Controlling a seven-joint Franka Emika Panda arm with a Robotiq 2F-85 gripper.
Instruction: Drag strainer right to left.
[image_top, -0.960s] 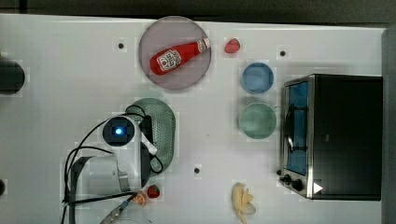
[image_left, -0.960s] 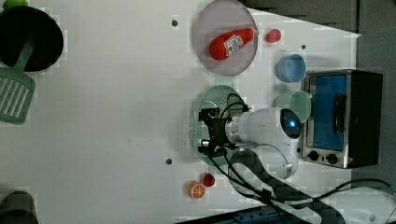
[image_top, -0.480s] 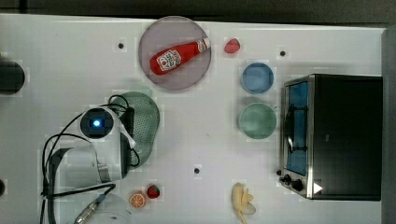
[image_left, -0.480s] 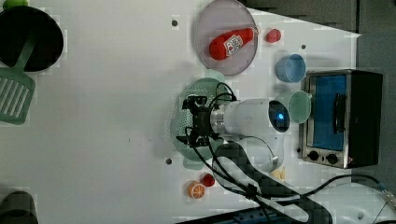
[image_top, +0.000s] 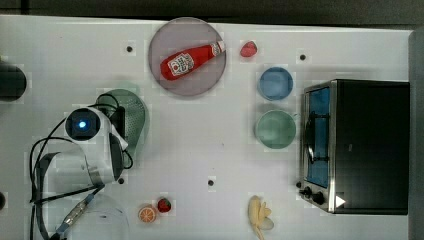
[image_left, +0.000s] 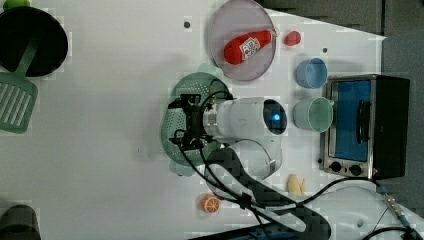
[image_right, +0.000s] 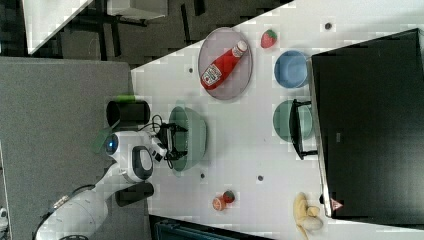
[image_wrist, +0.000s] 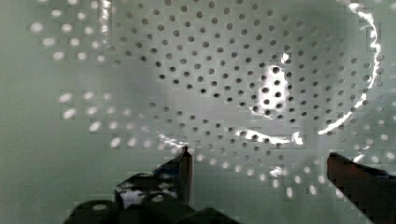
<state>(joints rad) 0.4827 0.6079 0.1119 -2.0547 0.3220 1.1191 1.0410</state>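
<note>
The table carries one strainer, one round grey plate with one red ketchup bottle lying on it, one blue bowl, one plain green bowl, one toaster oven, two strawberries, one orange slice and one banana. The left view also shows one black pan and one green slotted spatula near the left view's left edge.

The strainer sits in the top view's left half, just below and left of the plate, close to the plate but apart from it. To the top view's left of the strainer the table is bare, apart from the arm and its cables, up to a dark cylinder at the edge. The two bowls and the oven stand well apart, at the top view's right. The orange slice and one strawberry lie near the top view's lower edge, below the strainer.

The tool is down inside the strainer, its fingers spread wide with nothing gripped between them. The wrist view shows the perforated inner wall directly behind both fingers. Whether a fingertip touches the wall cannot be told. In the left view the tool lies over the strainer's bowl, with the arm extending toward the left view's right.
</note>
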